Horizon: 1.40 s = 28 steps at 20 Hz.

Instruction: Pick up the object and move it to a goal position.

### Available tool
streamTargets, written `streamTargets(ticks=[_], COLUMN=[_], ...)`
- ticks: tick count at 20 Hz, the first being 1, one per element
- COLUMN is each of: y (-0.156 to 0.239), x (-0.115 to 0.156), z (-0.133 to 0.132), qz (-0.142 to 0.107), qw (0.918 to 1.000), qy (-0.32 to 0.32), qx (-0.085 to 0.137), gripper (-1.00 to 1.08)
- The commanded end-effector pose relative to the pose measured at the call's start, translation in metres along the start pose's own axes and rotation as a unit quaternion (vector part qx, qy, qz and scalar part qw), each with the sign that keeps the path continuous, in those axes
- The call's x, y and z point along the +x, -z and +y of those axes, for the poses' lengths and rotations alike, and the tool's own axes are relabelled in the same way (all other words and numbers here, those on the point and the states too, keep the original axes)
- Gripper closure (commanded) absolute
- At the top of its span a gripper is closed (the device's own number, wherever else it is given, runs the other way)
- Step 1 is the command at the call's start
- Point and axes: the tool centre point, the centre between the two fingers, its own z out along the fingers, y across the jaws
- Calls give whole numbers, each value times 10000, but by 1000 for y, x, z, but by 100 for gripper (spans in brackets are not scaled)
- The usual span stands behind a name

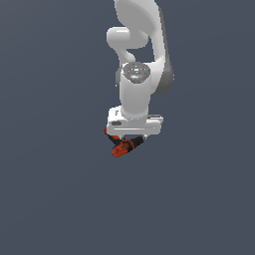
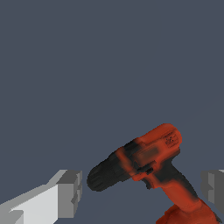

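The object (image 2: 151, 164) is a red-orange and black power drill with a black chuck, a red body and a red handle. It lies on the grey floor between my two fingers. My gripper (image 2: 140, 189) is open, with one grey fingertip (image 2: 70, 192) close beside the chuck and the other by the handle. Neither pad visibly presses on the drill. In the exterior view the object (image 1: 122, 147) sticks out just beneath the white hand of my gripper (image 1: 127, 140), and the hand hides the fingers and part of the drill.
A plain dark grey floor (image 1: 55, 189) fills both views around the drill. The white arm (image 1: 137, 55) rises straight above the hand. No other item and no goal marker is in view.
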Motion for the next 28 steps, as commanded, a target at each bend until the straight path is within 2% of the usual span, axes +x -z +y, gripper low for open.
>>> streamTargets(ticks=[1, 14, 28], y=[0, 4, -19], x=[0, 2, -5], z=[0, 1, -3], qz=[0, 41, 91], qw=[10000, 9998, 9949], qy=[0, -165, -984], qx=[0, 37, -174], gripper=[-100, -100, -100])
